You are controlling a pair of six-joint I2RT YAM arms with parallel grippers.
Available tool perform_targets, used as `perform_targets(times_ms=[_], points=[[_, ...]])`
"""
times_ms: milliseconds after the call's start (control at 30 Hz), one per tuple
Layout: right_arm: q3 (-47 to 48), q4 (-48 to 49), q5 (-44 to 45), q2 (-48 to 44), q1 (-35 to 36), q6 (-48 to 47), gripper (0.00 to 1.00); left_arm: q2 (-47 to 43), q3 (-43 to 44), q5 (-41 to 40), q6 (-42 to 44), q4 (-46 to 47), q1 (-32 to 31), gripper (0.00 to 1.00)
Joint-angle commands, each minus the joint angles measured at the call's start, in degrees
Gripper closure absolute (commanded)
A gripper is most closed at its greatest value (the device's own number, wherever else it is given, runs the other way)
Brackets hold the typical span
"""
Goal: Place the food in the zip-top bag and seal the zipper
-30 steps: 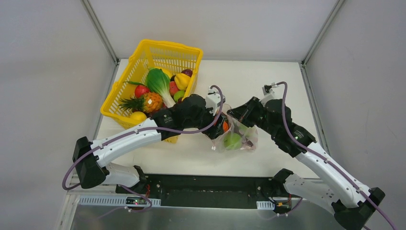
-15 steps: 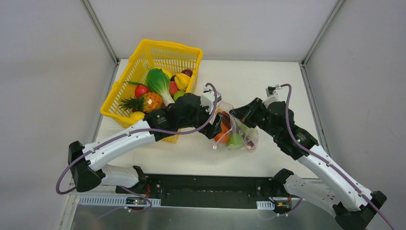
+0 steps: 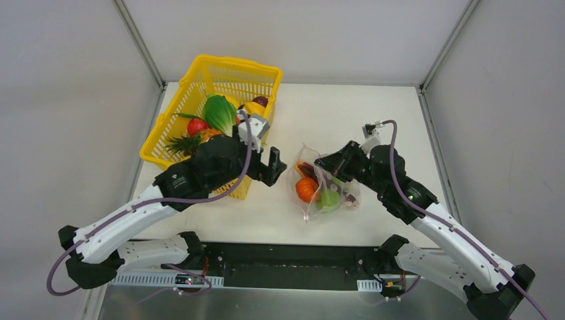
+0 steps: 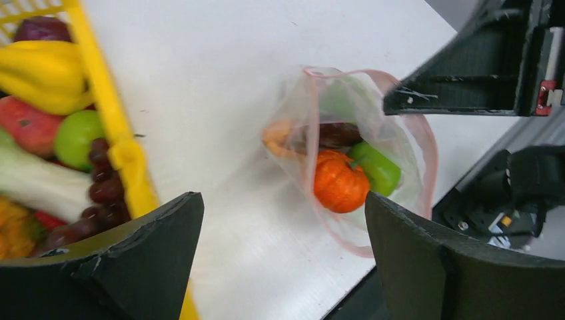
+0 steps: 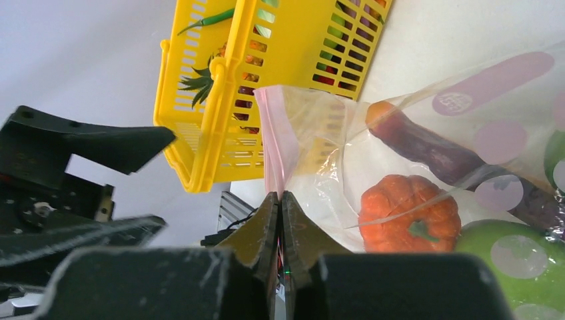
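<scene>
The zip-top bag (image 3: 333,183) lies at mid-table with its mouth open toward the left. Inside are an orange pumpkin (image 3: 307,189), a green apple (image 3: 328,198) and a dark purple vegetable (image 3: 308,169). My right gripper (image 3: 322,162) is shut on the bag's pink zipper strip (image 5: 274,143) and holds the mouth edge up; the right wrist view shows the jaws (image 5: 280,200) pinched on it. My left gripper (image 3: 276,167) is open and empty, between basket and bag. In the left wrist view (image 4: 283,207) the bag (image 4: 333,100) and pumpkin (image 4: 340,183) lie just ahead.
The yellow mesh basket (image 3: 200,77) stands at the back left with leafy greens (image 3: 220,113), a pineapple, a red fruit, yellow pepper and grapes (image 4: 100,190). Its near wall (image 4: 106,100) is close beside my left gripper. Grey walls enclose the table.
My left gripper has pulled back left out of the bag mouth toward the basket and is open. The orange pumpkin now lies inside the bag. The right gripper kept its hold.
</scene>
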Motion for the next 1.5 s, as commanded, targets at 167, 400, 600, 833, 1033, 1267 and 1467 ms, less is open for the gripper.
perform_targets(times_ms=[167, 400, 600, 833, 1033, 1267, 1467], points=[[-0.39, 3.42, -2.06, -0.35, -0.07, -1.10, 0.95, -10.01, -5.09, -14.52, -3.19, -6.40, 7.82, 0.03], [-0.58, 3.87, -3.34, 1.14, -0.09, 0.64, 0.96, -14.32, -8.06, -13.61, -6.11, -11.19, 16.53, 0.01], [-1.10, 4.80, -3.18, 1.38, 0.06, 0.87, 0.96, -13.73, -7.19, -12.91, -6.53, -16.85, 22.02, 0.01], [-0.69, 4.80, -3.13, 2.35, 0.06, 0.14, 0.96, -8.63, -5.07, -4.12, -5.63, -18.88, 29.90, 0.01], [-0.05, 4.18, -2.93, 2.91, 0.02, -1.19, 0.96, -3.43, -2.85, 0.59, -4.59, -20.03, 33.70, 0.01], [-0.74, 3.71, -1.57, 1.78, 0.01, -1.94, 0.95, 6.36, 0.88, 7.21, -2.63, -21.73, 35.92, 0.01], [-0.42, 3.75, -2.34, 3.33, -0.01, -1.86, 0.95, 13.64, 2.27, 6.19, -2.04, -22.17, 36.01, 0.01]])
